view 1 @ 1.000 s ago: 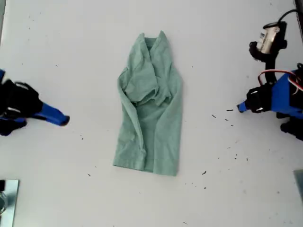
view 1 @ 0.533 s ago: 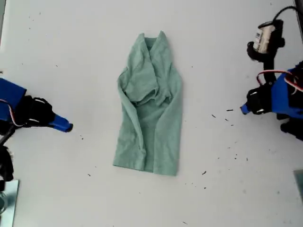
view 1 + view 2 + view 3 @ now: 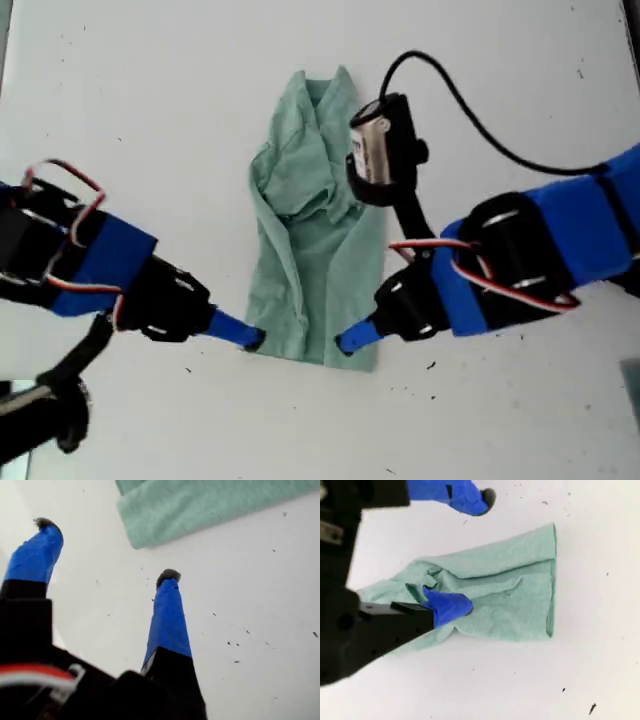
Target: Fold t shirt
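My first gripper [image 3: 107,550] gapes wide just short of the t shirt [image 3: 318,215], which is mostly cut off there. My second gripper [image 3: 476,551], likewise spread, has one finger covering crumpled cloth.

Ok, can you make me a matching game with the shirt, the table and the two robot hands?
Things:
1. t shirt
2. table
3. my first hand
4. my second hand

Descriptions:
A. white with tiny dark specks
B. open over bare table, just short of a shirt corner
C. pale green and rumpled, lying flat
D. one blue finger over the green fabric

Pairs: 1-C, 2-A, 3-B, 4-D
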{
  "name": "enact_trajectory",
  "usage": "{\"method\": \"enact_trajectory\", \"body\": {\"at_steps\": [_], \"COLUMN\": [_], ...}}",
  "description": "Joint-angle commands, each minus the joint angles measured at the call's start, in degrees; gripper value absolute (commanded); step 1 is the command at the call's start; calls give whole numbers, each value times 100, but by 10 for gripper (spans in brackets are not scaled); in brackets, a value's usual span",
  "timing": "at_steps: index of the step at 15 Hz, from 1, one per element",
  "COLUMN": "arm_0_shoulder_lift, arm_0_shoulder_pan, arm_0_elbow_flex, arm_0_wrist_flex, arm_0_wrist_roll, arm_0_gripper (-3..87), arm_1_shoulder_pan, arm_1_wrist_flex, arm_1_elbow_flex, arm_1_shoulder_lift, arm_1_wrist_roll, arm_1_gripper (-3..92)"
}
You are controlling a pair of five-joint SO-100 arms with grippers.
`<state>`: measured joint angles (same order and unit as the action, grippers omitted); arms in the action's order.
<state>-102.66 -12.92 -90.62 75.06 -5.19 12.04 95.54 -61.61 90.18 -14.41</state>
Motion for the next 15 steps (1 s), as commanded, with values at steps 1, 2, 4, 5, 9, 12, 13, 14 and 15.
{"method": "enact_trajectory", "body": {"at_steps": [1, 2, 4, 5, 9, 12, 13, 14, 15], "arm_0_shoulder_lift": [984, 1433, 2188, 2461, 3727, 4447, 4386, 4395, 4263], "arm_0_shoulder_pan": [-88, -53, 70, 105, 343, 325, 185, 35, -132], "arm_0_elbow_flex": [422, 580, 835, 870, 1283, 2030, 2364, 2918, 3313], "arm_0_wrist_flex": [-246, -334, -466, -510, -747, -545, -457, -158, -123], "arm_0_wrist_roll": [-9, -35, -105, -88, -53, 149, 193, 325, 272], "arm_0_gripper": [289, 291, 301, 303, 294, 3, -2, -2, -2], "arm_1_shoulder_pan": [141, 158, 167, 158, 264, 519, 589, 624, 650], "arm_1_wrist_flex": [-369, -519, -703, -844, -1529, -1556, -1573, -1538, -1521], "arm_1_elbow_flex": [457, 457, 439, 439, 422, 387, 396, 396, 404], "arm_1_shoulder_lift": [-483, -800, -1301, -1547, -2760, -2944, -2865, -2593, -2109], "arm_1_wrist_roll": [255, 308, 387, 396, 615, 1020, 923, 809, 545], "arm_1_gripper": [368, 358, 355, 354, 282, 12, 12, 12, 12]}}
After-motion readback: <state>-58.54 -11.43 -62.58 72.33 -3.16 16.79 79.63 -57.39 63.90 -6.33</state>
